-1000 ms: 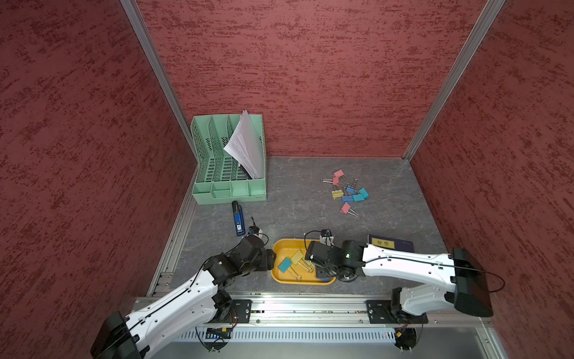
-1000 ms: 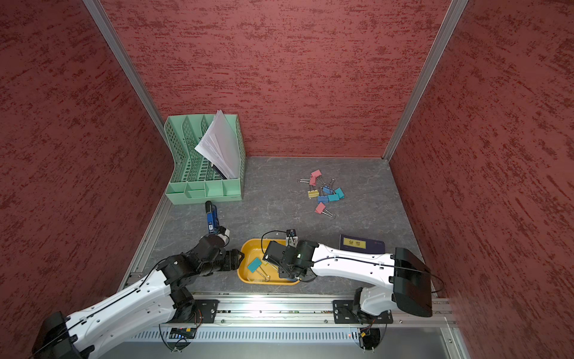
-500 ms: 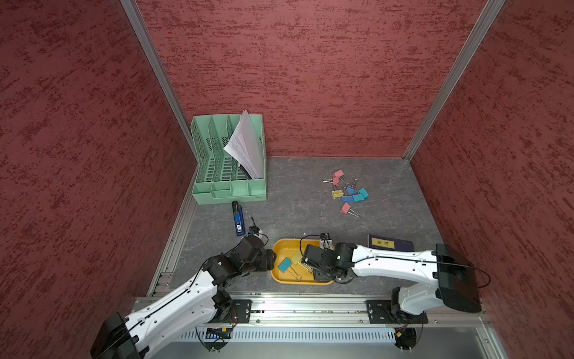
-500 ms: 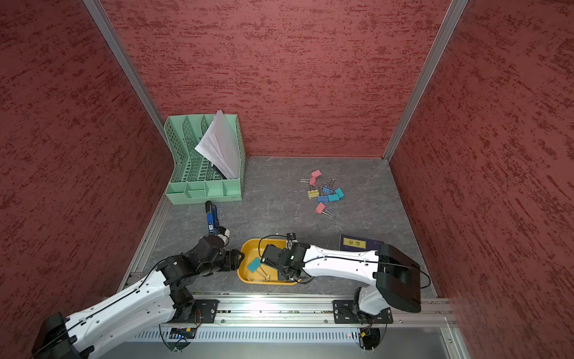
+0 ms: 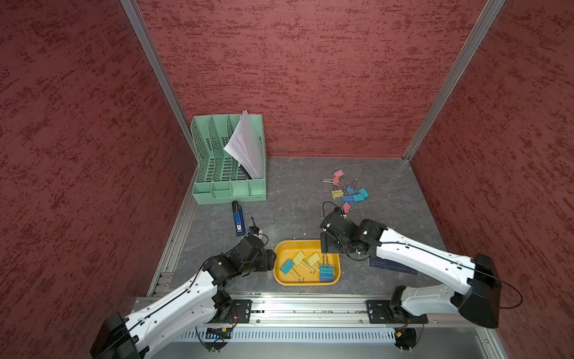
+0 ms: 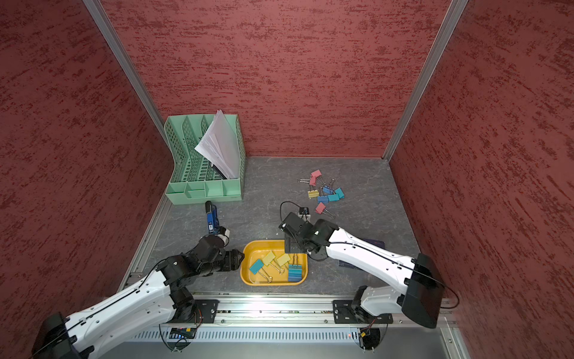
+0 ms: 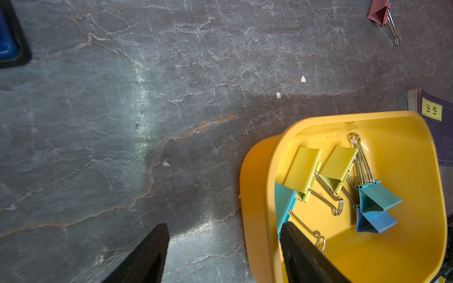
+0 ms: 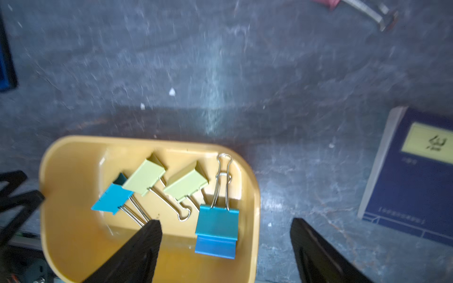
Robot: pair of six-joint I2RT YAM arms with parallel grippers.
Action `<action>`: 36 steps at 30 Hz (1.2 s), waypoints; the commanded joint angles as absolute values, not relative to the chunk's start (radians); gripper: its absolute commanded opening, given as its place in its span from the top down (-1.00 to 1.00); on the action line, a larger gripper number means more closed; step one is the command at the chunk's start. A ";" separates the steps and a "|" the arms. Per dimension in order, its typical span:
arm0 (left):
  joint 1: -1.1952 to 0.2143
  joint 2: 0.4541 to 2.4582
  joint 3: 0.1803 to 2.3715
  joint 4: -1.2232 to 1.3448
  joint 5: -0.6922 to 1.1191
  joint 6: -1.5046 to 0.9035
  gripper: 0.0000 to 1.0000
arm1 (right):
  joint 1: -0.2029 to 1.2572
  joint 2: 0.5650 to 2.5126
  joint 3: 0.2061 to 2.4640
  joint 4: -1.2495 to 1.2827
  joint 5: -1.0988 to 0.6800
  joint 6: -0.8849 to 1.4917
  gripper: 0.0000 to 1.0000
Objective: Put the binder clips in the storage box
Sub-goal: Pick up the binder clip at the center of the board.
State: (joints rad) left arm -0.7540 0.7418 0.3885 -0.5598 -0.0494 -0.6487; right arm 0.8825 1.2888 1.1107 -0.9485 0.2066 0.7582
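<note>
The left gripper (image 7: 224,225) sits low at the storage box (image 7: 255,171), on the side toward the left arm. Its jaws are spread, holding nothing: one finger reaches in over the rim and the other stays outside above the table (image 5: 289,199). Whether the inner finger touches the box or the teal clip beneath it, I cannot tell.

The right gripper (image 8: 225,221) hangs above the opposite end of the box, jaws wide apart and empty, one finger over the box and one over bare table.

Five binder clips (image 8: 144,177) lie inside the box: one teal, two yellow, and a teal one lying against a blue one.

Beside the box, a dark blue book (image 8: 404,196) is mostly covered by the right arm in both top views.

The right wrist view is blurred.

Farther back a blue stapler (image 5: 238,217) lies in front of a green file holder (image 5: 230,189).

The remaining clips form a loose pile (image 5: 349,191) well apart from the box. They overlap, so their count is hard to make out.
</note>
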 commanded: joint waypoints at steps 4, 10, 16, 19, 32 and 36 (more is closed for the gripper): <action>-0.758 0.753 0.379 -0.544 -0.048 -0.634 -0.51 | 0.646 1.375 1.202 -0.918 0.182 0.283 -0.84; -0.758 0.764 0.382 -0.543 -0.048 -0.635 -0.51 | 0.475 1.523 1.207 -0.760 0.140 -0.018 -0.85; -0.756 0.768 0.382 -0.543 -0.046 -0.635 -0.52 | 0.371 1.615 1.197 -0.629 -0.002 -0.213 -0.86; -0.755 0.772 0.382 -0.540 -0.046 -0.635 -0.52 | 0.321 1.648 1.201 -0.596 -0.075 -0.255 -0.86; -0.754 0.805 0.390 -0.534 -0.042 -0.635 -0.52 | 0.272 1.798 1.174 -0.483 -0.110 -0.299 -0.86; -0.753 0.814 0.391 -0.533 -0.042 -0.635 -0.53 | 0.256 1.820 1.176 -0.464 -0.120 -0.313 -0.87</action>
State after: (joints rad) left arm -0.7540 0.8059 0.3885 -0.5320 -0.0380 -0.6487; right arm 0.2726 1.8030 1.1767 -0.5163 -0.1040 -0.2893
